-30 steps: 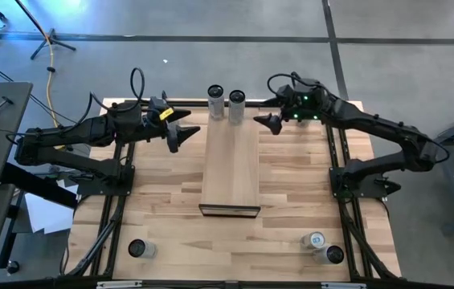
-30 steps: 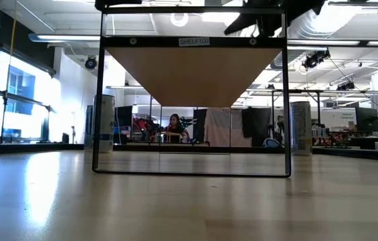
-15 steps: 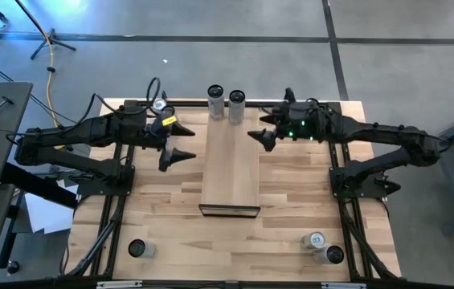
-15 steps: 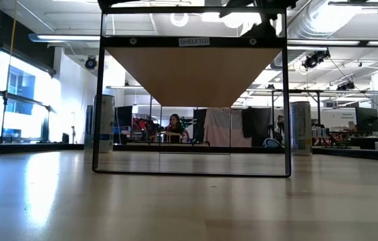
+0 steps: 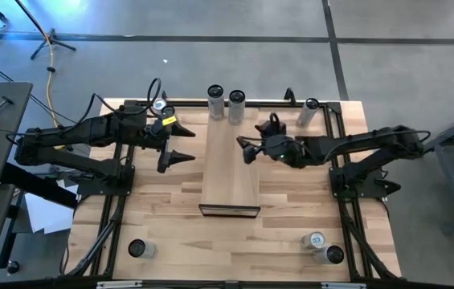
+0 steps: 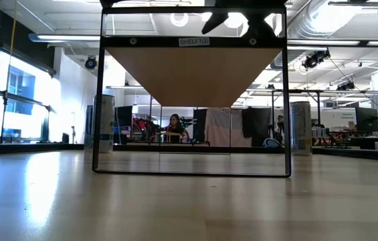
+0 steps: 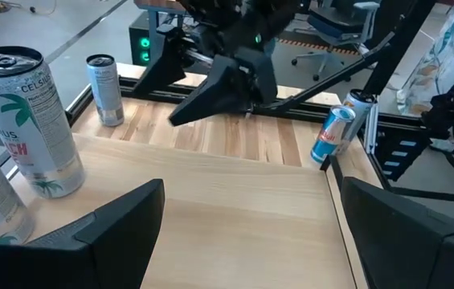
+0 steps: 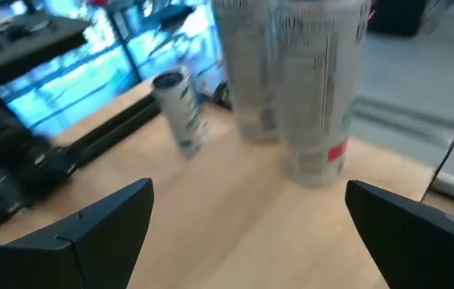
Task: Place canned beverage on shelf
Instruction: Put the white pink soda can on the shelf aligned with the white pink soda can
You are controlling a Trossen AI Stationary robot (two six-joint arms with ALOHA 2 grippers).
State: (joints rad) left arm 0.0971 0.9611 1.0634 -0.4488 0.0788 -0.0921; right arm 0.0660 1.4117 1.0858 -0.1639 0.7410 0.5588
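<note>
Since half a second ago we see the right gripper (image 5: 246, 149) swing lower over the shelf's (image 5: 231, 172) right edge, uncovering a can (image 5: 310, 112) at the table's far right edge. Two cans (image 5: 226, 103) stand at the shelf's far end. We note right fingers spread wide, holding nothing. Left gripper (image 5: 180, 144) hovers just left of the shelf, fingers (image 7: 98, 233) wide apart, empty. Another can (image 5: 158, 107) stands behind the left arm. Three more cans (image 5: 318, 247) sit along the table's (image 5: 166, 221) near edge.
</note>
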